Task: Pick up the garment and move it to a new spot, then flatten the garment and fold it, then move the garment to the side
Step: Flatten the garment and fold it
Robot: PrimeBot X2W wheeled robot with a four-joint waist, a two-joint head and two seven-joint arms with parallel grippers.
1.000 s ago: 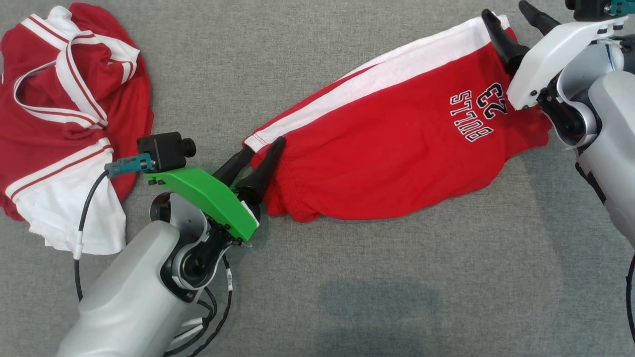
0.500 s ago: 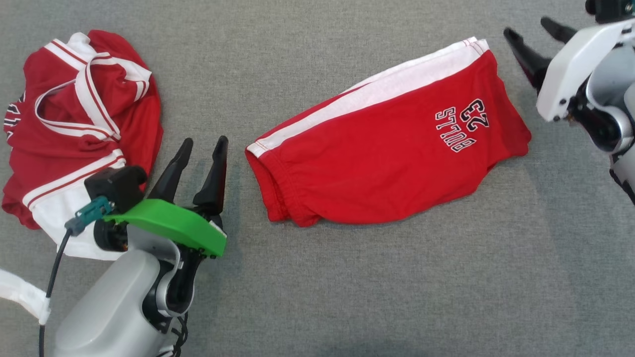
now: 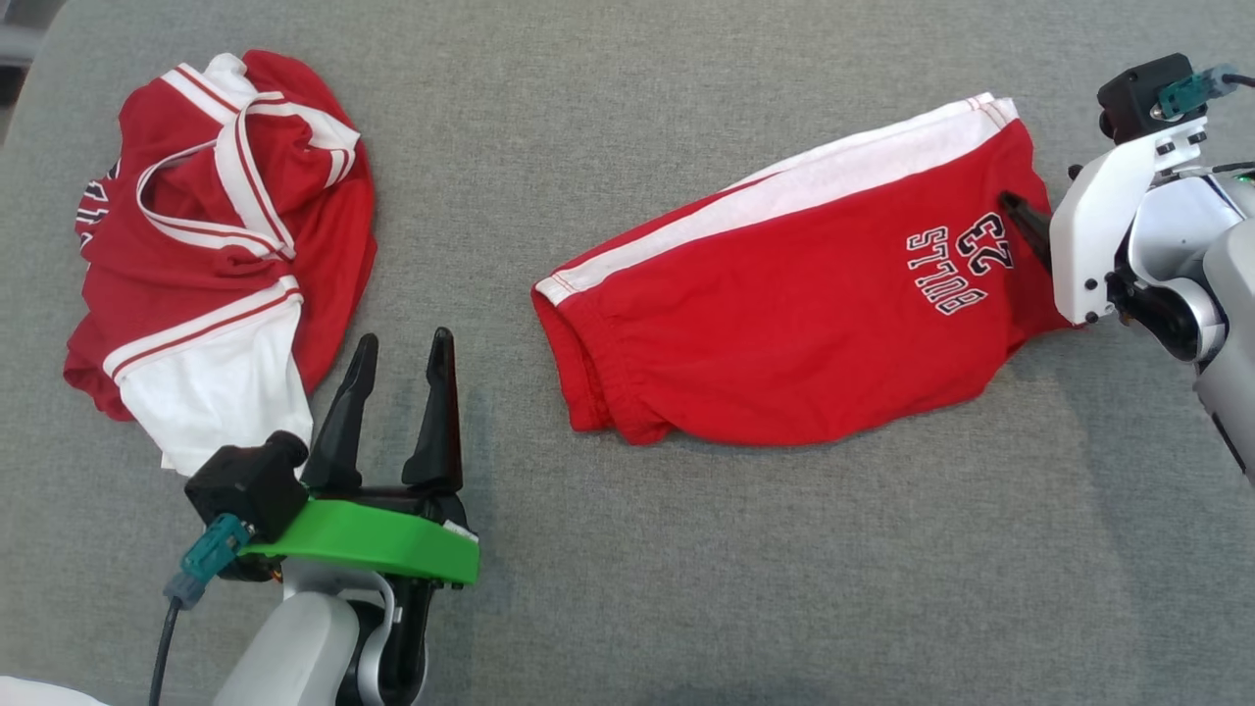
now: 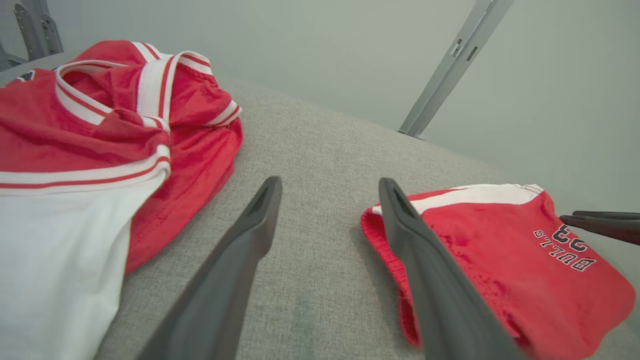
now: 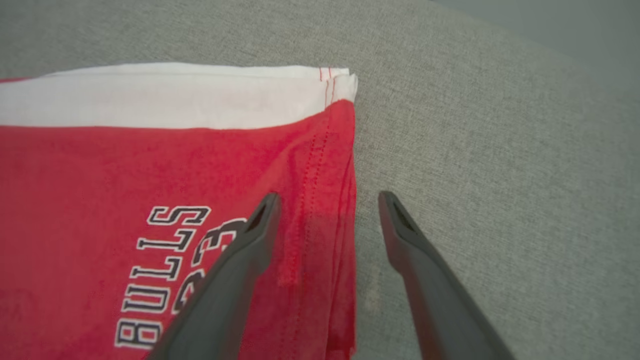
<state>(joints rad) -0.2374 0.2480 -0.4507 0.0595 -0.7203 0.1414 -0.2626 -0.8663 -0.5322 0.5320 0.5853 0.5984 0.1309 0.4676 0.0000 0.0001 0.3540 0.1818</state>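
Observation:
The red shorts [image 3: 784, 324] with a white side stripe and "BULLS 23" print lie folded flat on the grey cloth surface [image 3: 784, 569]. My left gripper [image 3: 405, 338] stands open at the lower left, apart from the waistband end, nothing between its fingers. In the left wrist view that gripper [image 4: 330, 182] points at bare cloth between the shorts [image 4: 500, 250] and a jersey. My right gripper [image 5: 328, 196] is open and straddles the hem edge of the shorts [image 5: 150, 170], one finger over the print. In the head view, one dark finger [image 3: 1020, 221] lies over the shorts' right end.
A crumpled red and white jersey [image 3: 225, 245] lies at the far left, close to my left gripper. The surface's corner [image 3: 20, 59] is at the upper left. A grey metal strut [image 4: 450, 65] rises behind the surface.
Both grippers let go of the shorts, which now lie flat. The left gripper drew back to the lower left. The right gripper pulled away, then came back over the hem. The camera shifted.

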